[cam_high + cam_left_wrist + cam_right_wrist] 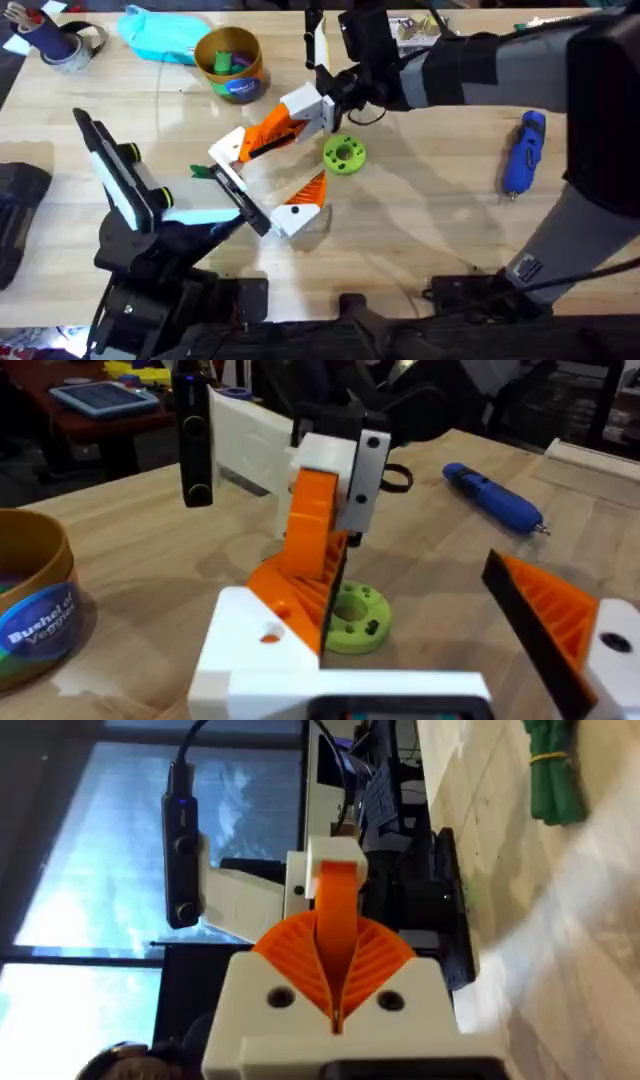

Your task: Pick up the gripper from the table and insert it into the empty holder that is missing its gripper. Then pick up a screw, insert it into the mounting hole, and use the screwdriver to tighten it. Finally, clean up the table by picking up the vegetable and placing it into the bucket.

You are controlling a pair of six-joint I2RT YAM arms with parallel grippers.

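the gripper (272, 131), orange wedge with a white base block, hangs tilted above the counter (430, 215), its orange wedge clamped in the right end effector (322, 103), whose fingers close on it. its white block meets the holder (227, 147), the white mount at the far end of the black jaw bar (243, 199); i cannot tell whether it is seated. in the left wrist view the gripper (312, 550) stands over the holder (262, 640). the twin mount with its orange finger (303, 203) sits at the bar's near end. the left end effector (215, 215) is at the bar's near part; i cannot tell how far open it is. a green ring (344, 154) lies just beside the gripper. the screwdriver (523, 152) lies well apart to the right. the bucket (229, 63) stands farther back, things inside it, with a light blue cloth (160, 35) beside it.
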